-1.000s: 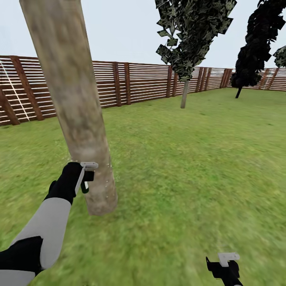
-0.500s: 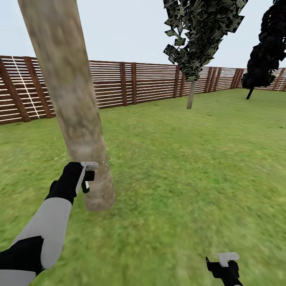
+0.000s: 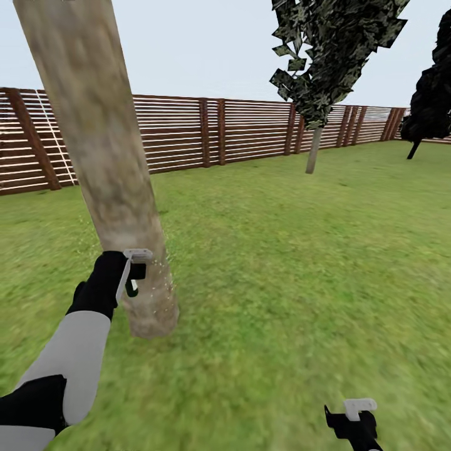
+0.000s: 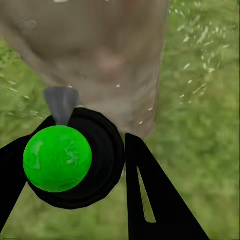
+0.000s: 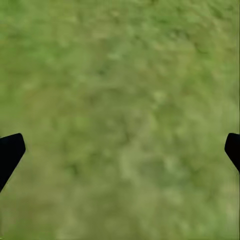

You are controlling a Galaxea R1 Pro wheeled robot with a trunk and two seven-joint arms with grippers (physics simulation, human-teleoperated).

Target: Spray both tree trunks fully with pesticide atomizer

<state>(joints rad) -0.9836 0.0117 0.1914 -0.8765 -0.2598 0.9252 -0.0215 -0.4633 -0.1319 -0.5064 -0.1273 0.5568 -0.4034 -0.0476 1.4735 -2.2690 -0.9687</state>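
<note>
A thick mottled beige-grey tree trunk (image 3: 106, 156) rises from the grass at the left of the head view, leaning a little. My left gripper (image 3: 133, 275) is close against its lower part, shut on the pesticide atomizer (image 3: 132, 287). The left wrist view shows the atomizer (image 4: 57, 157) as a green bulb in a black collar between the fingers (image 4: 145, 190), its grey nozzle aimed at the trunk (image 4: 100, 50). Whitish pesticide specks (image 3: 165, 270) float by the bark and over the grass (image 4: 197, 45). My right gripper (image 3: 352, 418) hangs low at the right, open (image 5: 122, 147) over bare lawn.
A brown slatted fence (image 3: 250, 131) rings the lawn at the back. A leafy tree with a thin grey trunk (image 3: 312, 150) stands near the fence, and a dark narrow tree (image 3: 432, 100) is at the far right. Open grass (image 3: 300, 263) stretches right of the trunk.
The whole picture has shifted: the far trees and fence slid right, so the camera moved. More whitish specks show beside the trunk's base. Both arms keep their place in the view.
</note>
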